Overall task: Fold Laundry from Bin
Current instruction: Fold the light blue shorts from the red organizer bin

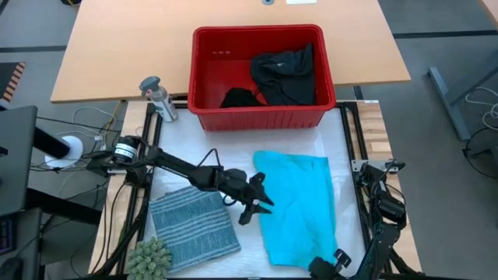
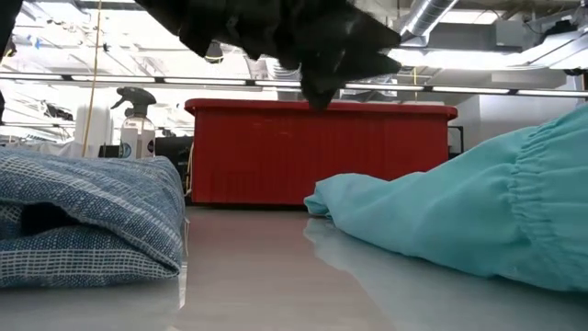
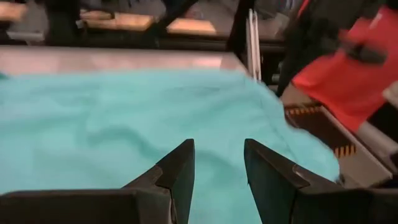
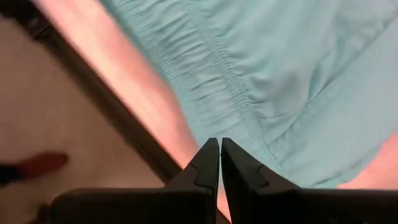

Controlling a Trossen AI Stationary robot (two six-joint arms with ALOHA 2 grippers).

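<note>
The red bin (image 1: 204, 74) stands at the table's far middle with black laundry (image 1: 284, 74) inside. A turquoise garment (image 1: 299, 202) lies spread flat on the table, right of centre. A folded blue-grey striped garment (image 1: 193, 225) lies at the near left. My left gripper (image 1: 261, 208) hovers open just off the turquoise garment's left edge, its fingers (image 3: 180, 168) above the cloth. My right gripper (image 1: 331, 267) is shut at the near edge, above the garment's gathered near hem (image 4: 224, 81).
A grey spray bottle (image 1: 158, 97) stands left of the bin. A green spiky ball (image 1: 149, 257) sits at the near left corner beside the striped garment. Black rails (image 1: 354, 140) run along the table's right side.
</note>
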